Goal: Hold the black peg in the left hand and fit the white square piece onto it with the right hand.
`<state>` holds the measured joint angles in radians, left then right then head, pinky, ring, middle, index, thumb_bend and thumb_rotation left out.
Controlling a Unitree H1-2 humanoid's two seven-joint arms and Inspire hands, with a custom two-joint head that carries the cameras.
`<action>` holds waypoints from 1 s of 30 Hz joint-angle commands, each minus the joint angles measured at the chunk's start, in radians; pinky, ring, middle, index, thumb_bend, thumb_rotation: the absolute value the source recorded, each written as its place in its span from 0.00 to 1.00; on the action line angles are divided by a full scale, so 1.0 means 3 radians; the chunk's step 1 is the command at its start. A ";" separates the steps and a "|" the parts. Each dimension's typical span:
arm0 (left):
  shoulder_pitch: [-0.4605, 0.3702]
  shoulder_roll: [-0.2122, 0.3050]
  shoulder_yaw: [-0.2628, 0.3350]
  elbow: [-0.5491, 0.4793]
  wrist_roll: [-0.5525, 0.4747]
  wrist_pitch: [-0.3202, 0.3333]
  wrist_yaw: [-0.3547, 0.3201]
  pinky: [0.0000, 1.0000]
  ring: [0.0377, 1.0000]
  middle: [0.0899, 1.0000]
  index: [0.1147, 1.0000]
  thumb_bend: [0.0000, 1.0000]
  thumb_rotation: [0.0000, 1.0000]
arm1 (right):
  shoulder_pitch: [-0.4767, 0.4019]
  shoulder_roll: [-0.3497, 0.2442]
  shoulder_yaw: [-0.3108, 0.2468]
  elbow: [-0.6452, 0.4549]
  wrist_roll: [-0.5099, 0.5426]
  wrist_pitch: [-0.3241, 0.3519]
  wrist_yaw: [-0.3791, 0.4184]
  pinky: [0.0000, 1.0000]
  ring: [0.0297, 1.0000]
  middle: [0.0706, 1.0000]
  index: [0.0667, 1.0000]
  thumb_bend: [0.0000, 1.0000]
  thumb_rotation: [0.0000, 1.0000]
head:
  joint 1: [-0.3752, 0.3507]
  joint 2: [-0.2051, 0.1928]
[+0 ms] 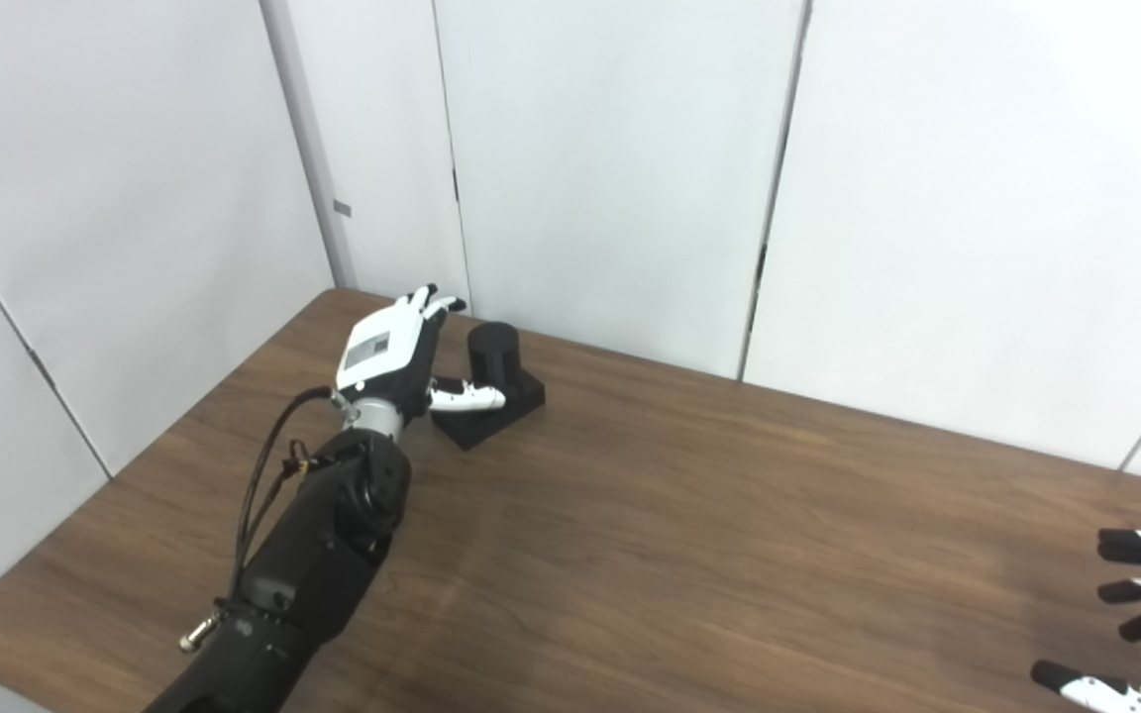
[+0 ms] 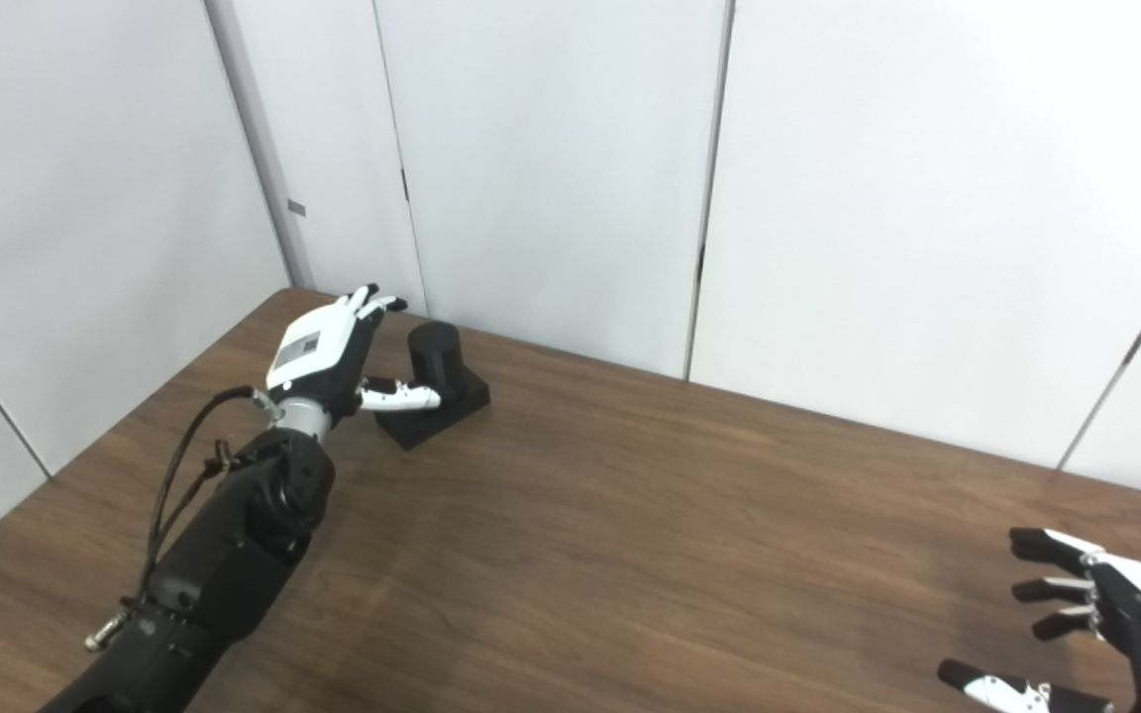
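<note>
The black peg, a short cylinder on a square black base, stands on the table near the far left. My left hand is open right beside it on its left, its thumb reaching across the front of the base and its fingers raised above and left of the cylinder, not closed on it. At the right edge, my right hand hovers over the table with fingers spread and nothing in it. No white square piece shows in either view.
The brown wooden table runs from the near left corner to the right edge. White wall panels stand directly behind its far edge, close to the peg. A black cable loops off my left forearm.
</note>
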<state>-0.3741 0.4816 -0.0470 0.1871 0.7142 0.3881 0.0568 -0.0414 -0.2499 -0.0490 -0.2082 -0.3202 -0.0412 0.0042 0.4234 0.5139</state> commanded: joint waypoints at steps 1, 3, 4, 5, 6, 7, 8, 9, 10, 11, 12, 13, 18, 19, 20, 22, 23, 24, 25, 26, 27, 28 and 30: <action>-0.0211 0.0133 -0.0030 -0.0014 0.0132 0.0094 0.0008 0.94 1.00 1.00 0.88 1.00 0.55 | -0.0073 -0.0026 -0.0025 -0.0105 0.0028 -0.0059 -0.0022 0.44 0.58 0.69 0.68 0.57 0.00 | -0.0002 0.0000; -0.0226 0.0136 -0.0076 0.0016 0.0170 0.0171 -0.0026 0.93 1.00 1.00 0.88 1.00 0.58 | -0.0072 -0.0030 -0.0028 -0.0102 0.0031 -0.0066 -0.0022 0.44 0.58 0.69 0.68 0.57 0.00 | -0.0007 0.0011; -0.0234 0.0139 -0.0095 0.0034 0.0184 0.0197 -0.0037 0.93 1.00 1.00 0.88 1.00 0.59 | -0.0071 -0.0031 -0.0029 -0.0099 0.0032 -0.0070 -0.0023 0.44 0.58 0.69 0.68 0.57 0.00 | -0.0007 0.0011; -0.0243 0.0141 -0.0113 0.0055 0.0200 0.0223 -0.0053 0.92 1.00 1.00 0.88 1.00 0.60 | -0.0071 -0.0033 -0.0029 -0.0096 0.0032 -0.0074 -0.0023 0.44 0.58 0.69 0.68 0.57 0.00 | -0.0007 0.0011; -0.0250 0.0144 -0.0130 0.0078 0.0220 0.0244 -0.0071 0.92 1.00 1.00 0.89 1.00 0.61 | -0.0070 -0.0037 -0.0029 -0.0099 0.0029 -0.0074 -0.0022 0.44 0.58 0.69 0.68 0.57 0.00 | -0.0005 0.0023; -0.0256 0.0144 -0.0141 0.0101 0.0237 0.0258 -0.0092 0.92 1.00 1.00 0.89 1.00 0.62 | -0.0069 -0.0040 -0.0029 -0.0100 0.0024 -0.0074 -0.0022 0.44 0.58 0.69 0.68 0.57 0.00 | -0.0005 0.0023; -0.0258 0.0142 -0.0146 0.0118 0.0245 0.0265 -0.0107 0.92 1.00 1.00 0.89 1.00 0.63 | -0.0068 -0.0041 -0.0030 -0.0106 0.0019 -0.0069 -0.0022 0.45 0.59 0.69 0.68 0.57 0.00 | -0.0010 0.0025; -0.0259 0.0138 -0.0147 0.0136 0.0242 0.0266 -0.0106 0.93 1.00 1.00 0.89 1.00 0.63 | -0.0066 -0.0040 -0.0031 -0.0116 0.0015 -0.0054 -0.0020 0.45 0.59 0.69 0.68 0.57 0.00 | -0.0014 0.0029; -0.0260 0.0132 -0.0147 0.0158 0.0237 0.0266 -0.0103 0.94 1.00 1.00 0.89 1.00 0.63 | -0.0065 -0.0038 -0.0033 -0.0125 0.0011 -0.0039 -0.0019 0.45 0.58 0.69 0.68 0.57 0.00 | -0.0014 0.0029; -0.0260 0.0128 -0.0148 0.0178 0.0232 0.0265 -0.0098 0.95 1.00 1.00 0.89 1.00 0.62 | -0.0062 -0.0038 -0.0034 -0.0133 0.0011 -0.0032 -0.0017 0.45 0.58 0.69 0.68 0.57 0.00 | -0.0016 0.0033; -0.0263 0.0123 -0.0145 0.0203 0.0226 0.0265 -0.0098 0.95 1.00 1.00 0.89 1.00 0.62 | -0.0059 -0.0038 -0.0036 -0.0140 0.0021 -0.0032 -0.0014 0.45 0.58 0.70 0.68 0.57 0.00 | -0.0017 0.0036; -0.0266 0.0123 -0.0147 0.0230 0.0226 0.0266 -0.0101 0.95 1.00 1.00 0.89 1.00 0.62 | -0.0056 -0.0036 -0.0037 -0.0148 0.0025 -0.0026 -0.0013 0.45 0.58 0.70 0.68 0.57 0.00 | -0.0018 0.0038; -0.0273 0.0123 -0.0166 0.0313 0.0210 0.0264 -0.0118 0.94 1.00 1.00 0.90 1.00 0.63 | -0.0050 -0.0041 -0.0039 -0.0149 0.0026 -0.0026 -0.0010 0.46 0.59 0.70 0.68 0.57 0.00 | -0.0016 0.0042; -0.0275 0.0117 -0.0167 0.0326 0.0204 0.0264 -0.0120 0.94 1.00 1.00 0.90 1.00 0.63 | -0.0051 -0.0045 -0.0037 -0.0146 0.0018 -0.0030 -0.0010 0.46 0.59 0.70 0.68 0.57 0.00 | -0.0016 0.0042; -0.0275 0.0111 -0.0168 0.0337 0.0199 0.0263 -0.0118 0.95 1.00 1.00 0.90 1.00 0.62 | -0.0051 -0.0046 -0.0036 -0.0143 0.0015 -0.0035 -0.0011 0.45 0.59 0.70 0.69 0.57 0.00 | -0.0016 0.0042; -0.0272 0.0103 -0.0184 0.0346 0.0210 0.0264 -0.0125 0.94 1.00 1.00 0.90 1.00 0.61 | -0.0049 -0.0039 -0.0037 -0.0162 0.0021 -0.0009 -0.0005 0.45 0.59 0.69 0.68 0.57 0.00 | -0.0031 0.0065; -0.0273 0.0100 -0.0194 0.0354 0.0219 0.0264 -0.0126 0.94 1.00 1.00 0.90 1.00 0.60 | -0.0048 -0.0036 -0.0038 -0.0173 0.0023 0.0007 -0.0001 0.46 0.58 0.69 0.68 0.57 0.00 | -0.0031 0.0065; -0.0273 0.0099 -0.0200 0.0358 0.0224 0.0265 -0.0127 0.93 1.00 1.00 0.89 1.00 0.59 | -0.0047 -0.0035 -0.0038 -0.0182 0.0025 0.0019 0.0001 0.46 0.58 0.69 0.68 0.57 0.00 | -0.0032 0.0070; -0.0275 0.0096 -0.0205 0.0372 0.0212 0.0262 -0.0122 0.92 1.00 1.00 0.89 1.00 0.59 | -0.0046 -0.0037 -0.0038 -0.0184 0.0030 0.0019 0.0004 0.46 0.58 0.69 0.68 0.57 0.00 | -0.0032 0.0070; -0.0276 0.0096 -0.0213 0.0382 0.0198 0.0257 -0.0124 0.92 1.00 1.00 0.88 1.00 0.58 | -0.0046 -0.0038 -0.0037 -0.0192 0.0030 0.0030 0.0007 0.46 0.59 0.69 0.68 0.57 0.00 | -0.0035 0.0074; -0.0275 0.0097 -0.0218 0.0387 0.0188 0.0254 -0.0127 0.93 1.00 1.00 0.88 1.00 0.58 | -0.0045 -0.0038 -0.0036 -0.0198 0.0030 0.0038 0.0010 0.46 0.59 0.69 0.68 0.57 0.00 | -0.0036 0.0073; -0.0273 0.0106 -0.0230 0.0395 0.0158 0.0244 -0.0172 0.93 1.00 1.00 0.88 1.00 0.58 | -0.0043 -0.0039 -0.0034 -0.0205 0.0026 0.0042 0.0011 0.46 0.59 0.70 0.68 0.57 0.00 | -0.0041 0.0073; -0.0269 0.0128 -0.0254 0.0401 0.0109 0.0231 -0.0273 0.96 1.00 1.00 0.89 1.00 0.59 | -0.0041 -0.0039 -0.0032 -0.0217 0.0022 0.0052 0.0012 0.46 0.60 0.70 0.69 0.57 0.00 | -0.0046 0.0073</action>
<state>-0.4062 0.4857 -0.1222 0.3165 0.7487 0.4636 -0.0210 -0.0321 -0.2502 -0.0500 -0.2381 -0.3203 -0.0134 0.0095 0.4111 0.5354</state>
